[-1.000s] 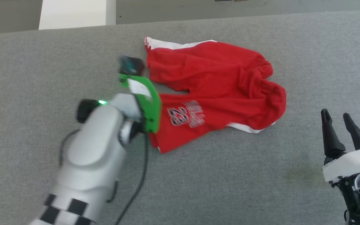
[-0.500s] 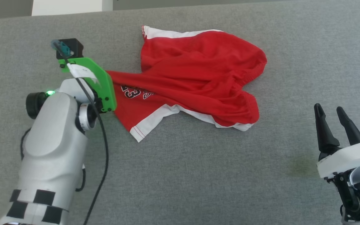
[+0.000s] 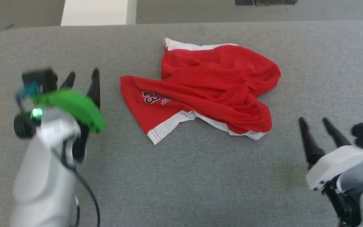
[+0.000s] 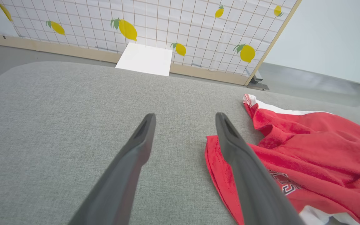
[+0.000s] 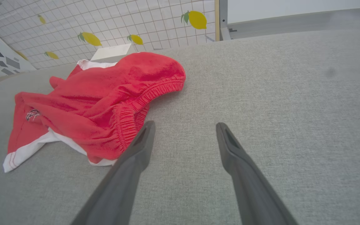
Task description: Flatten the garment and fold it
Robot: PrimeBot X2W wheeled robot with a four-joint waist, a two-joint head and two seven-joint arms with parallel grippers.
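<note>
The left pincer (image 3: 84, 72) is wide open and holds nothing. It is close to the red basketball shorts (image 3: 213, 78) but does not touch them. The shorts lie crumpled in the middle of the grey bench (image 3: 200, 176). The leg with "23" and a white hem points toward the left pincer. The right pincer (image 3: 313, 119) is wide open too and empty, near the stretchy waistband on the other side.
</note>
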